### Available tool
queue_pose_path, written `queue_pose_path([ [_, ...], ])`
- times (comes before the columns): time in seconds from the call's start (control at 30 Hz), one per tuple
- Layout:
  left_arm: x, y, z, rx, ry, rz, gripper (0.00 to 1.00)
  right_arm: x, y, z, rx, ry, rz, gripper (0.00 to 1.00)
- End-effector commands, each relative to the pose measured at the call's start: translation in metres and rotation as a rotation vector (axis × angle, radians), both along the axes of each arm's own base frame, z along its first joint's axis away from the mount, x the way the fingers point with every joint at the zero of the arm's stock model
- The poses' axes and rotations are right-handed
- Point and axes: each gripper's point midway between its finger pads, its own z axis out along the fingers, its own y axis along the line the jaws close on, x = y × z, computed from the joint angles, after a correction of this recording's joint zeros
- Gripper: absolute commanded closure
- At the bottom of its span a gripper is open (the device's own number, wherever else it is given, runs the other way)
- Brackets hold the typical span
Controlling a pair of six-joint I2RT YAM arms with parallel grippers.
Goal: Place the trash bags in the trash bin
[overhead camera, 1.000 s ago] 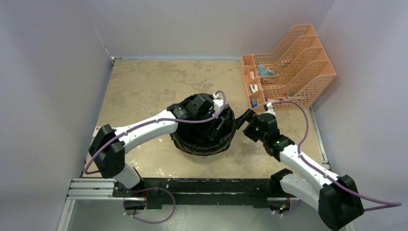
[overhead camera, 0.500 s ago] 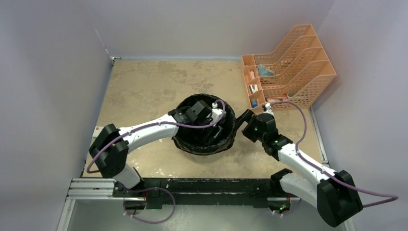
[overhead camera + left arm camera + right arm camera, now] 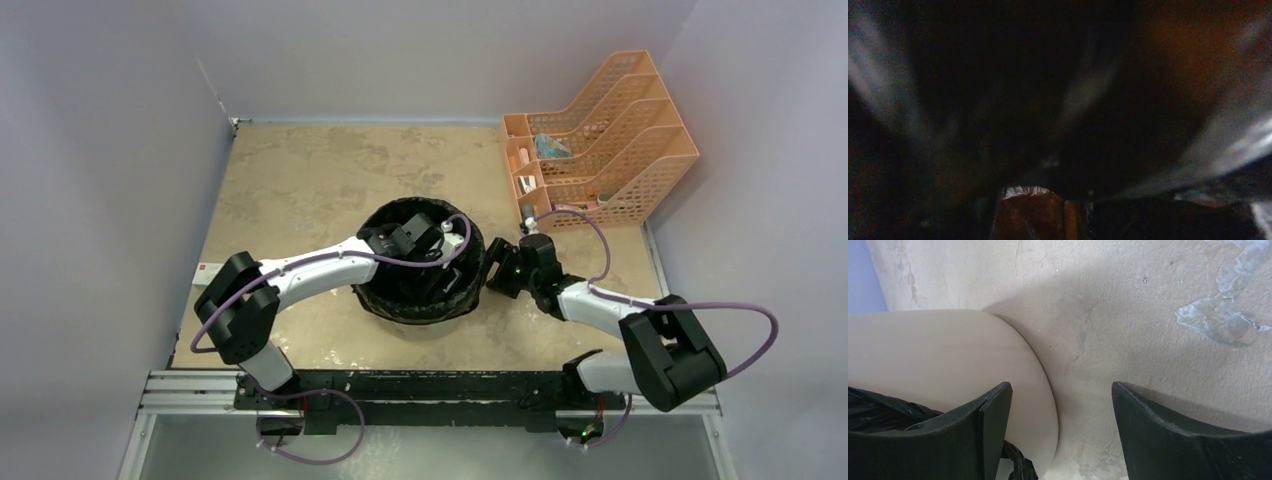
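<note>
— Nearest us, what's the right arm up to?

— The right fingers (image 3: 993, 440) stand apart, gripping nothing, low against the right side of the trash bin (image 3: 938, 350). One finger overlaps the wall where the trash bag (image 3: 878, 415) hangs over the rim. The other is out over bare counter (image 3: 1158, 315).

— And the bin itself?

— Middle of the counter, a little toward the near edge. The black film lines it and folds down over the outside all round.

— The left arm (image 3: 310, 268)?

— It reaches over the rim and down inside. Its camera shows only dark, glossy plastic, so I can't tell whether its fingers are open or closed.

— What would you want done well here?

— I'd guess the job in hand is seating the bag. The left should press the film gently toward the bottom, since film that thin could tear or ride back up. The right should close on the overhanging edge only, not the wall, and draw it down evenly so the bin doesn't tip or slide.

— Any writing to read?

— None I can make out. The stretch of cream wall in view is plain. The orange mesh organiser (image 3: 600, 130) at the far right corner holds small things, too small to show any label.
</note>
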Motion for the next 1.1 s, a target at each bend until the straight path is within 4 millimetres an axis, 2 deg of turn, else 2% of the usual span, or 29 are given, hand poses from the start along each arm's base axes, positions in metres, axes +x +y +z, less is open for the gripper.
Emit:
queue_pose_path([
  [0.0,0.006,-0.004,0.009,-0.008,-0.034,-0.007,0.37,-0.015,-0.007,-0.022,-0.058,0.062,0.036,0.23],
  [0.1,0.005,-0.005,0.017,-0.037,-0.052,-0.004,0.36,-0.015,-0.012,-0.011,-0.056,0.035,-0.003,0.23],
  [0.23,0.005,0.001,0.018,-0.009,-0.051,-0.002,0.36,-0.008,-0.023,0.020,-0.050,-0.065,-0.071,0.23],
  [0.33,0.008,0.003,0.022,-0.007,-0.071,0.004,0.36,-0.012,-0.016,0.044,0.003,-0.149,-0.018,0.23],
  [0.4,0.008,-0.001,0.029,-0.026,-0.078,-0.004,0.36,-0.019,-0.010,0.049,0.030,-0.161,0.037,0.24],
  [0.5,0.006,-0.008,0.038,-0.063,-0.070,-0.033,0.35,-0.024,-0.002,0.045,0.040,-0.169,0.109,0.25],
  [0.57,0.004,-0.012,0.043,-0.080,-0.064,-0.048,0.35,-0.027,-0.001,0.028,0.015,-0.115,0.136,0.26],
  [0.77,0.000,-0.014,0.063,-0.116,-0.061,-0.070,0.33,-0.025,-0.002,-0.009,-0.070,-0.004,0.172,0.40],
  [0.87,-0.004,-0.001,0.054,-0.047,-0.041,-0.061,0.34,-0.024,-0.003,-0.014,-0.076,0.008,0.165,0.43],
  [0.97,-0.008,0.003,0.040,-0.040,-0.029,-0.063,0.36,-0.024,0.000,-0.010,-0.058,-0.004,0.168,0.43],
  [1.07,-0.013,0.004,0.019,-0.026,0.010,-0.068,0.44,-0.022,0.001,-0.003,-0.046,-0.025,0.166,0.43],
])
